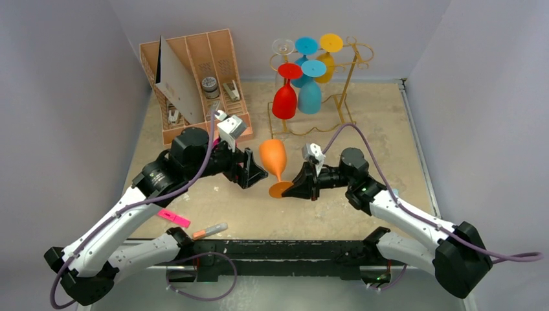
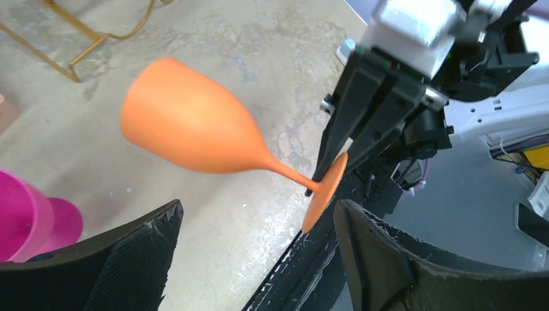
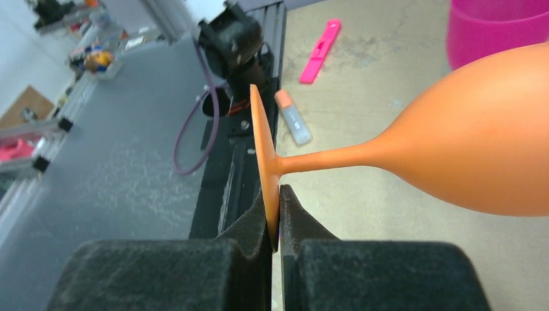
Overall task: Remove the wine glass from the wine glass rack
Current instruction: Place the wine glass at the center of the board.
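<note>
An orange wine glass (image 1: 273, 155) is held off the table on its side, bowl toward the rack. My right gripper (image 1: 299, 184) is shut on the rim of its round foot; in the right wrist view the pads (image 3: 294, 217) pinch the foot disc (image 3: 262, 149) edge-on. My left gripper (image 1: 254, 170) stands open just left of the glass, which hangs beyond its spread fingers (image 2: 152, 240) without touching them (image 2: 188, 126). The gold wire wine glass rack (image 1: 350, 81) stands at the back, with red (image 1: 285, 100), blue (image 1: 310, 96), yellow (image 1: 327, 65) and other glasses hanging upside down.
A tan slotted organiser (image 1: 194, 78) stands at the back left. A pink clip (image 1: 173, 218) and a marker (image 1: 210, 229) lie near the front edge by the black rail (image 1: 278, 249). A pink cup (image 2: 32, 214) sits close to the left gripper.
</note>
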Controlling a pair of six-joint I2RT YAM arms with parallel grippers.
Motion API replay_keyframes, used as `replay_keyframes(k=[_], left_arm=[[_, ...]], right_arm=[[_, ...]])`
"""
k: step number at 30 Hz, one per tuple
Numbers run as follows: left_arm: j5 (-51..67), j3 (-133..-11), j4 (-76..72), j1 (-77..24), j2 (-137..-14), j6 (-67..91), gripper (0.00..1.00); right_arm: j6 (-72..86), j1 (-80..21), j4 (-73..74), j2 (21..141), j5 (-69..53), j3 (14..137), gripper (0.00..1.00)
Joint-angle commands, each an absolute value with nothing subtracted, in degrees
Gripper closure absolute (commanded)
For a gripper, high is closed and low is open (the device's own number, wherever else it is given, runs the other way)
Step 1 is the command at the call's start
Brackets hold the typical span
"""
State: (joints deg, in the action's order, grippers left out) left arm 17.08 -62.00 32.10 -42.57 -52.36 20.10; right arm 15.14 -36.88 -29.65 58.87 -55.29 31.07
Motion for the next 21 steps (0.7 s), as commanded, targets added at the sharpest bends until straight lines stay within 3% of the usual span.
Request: replay_keyframes(k=[1,10,21], left_arm=[[11.55,-67.36,37.87,-42.67,-52.31,18.31,0.15],[17.86,-69.82,38.57,-41.54,-55.81,18.44,0.15],[29.92,-70.62,35.73,-37.49,-61.35,20.09,0.14]], right_arm=[[-0.76,-37.68,-31.8,56.85,-63.41,27.1,1.0],[-29.21,-37.72,-6.68,48.82,-63.42,26.23,1.0],[-31.95,-37.71,-9.92,41.41,-76.99,23.18,1.0]])
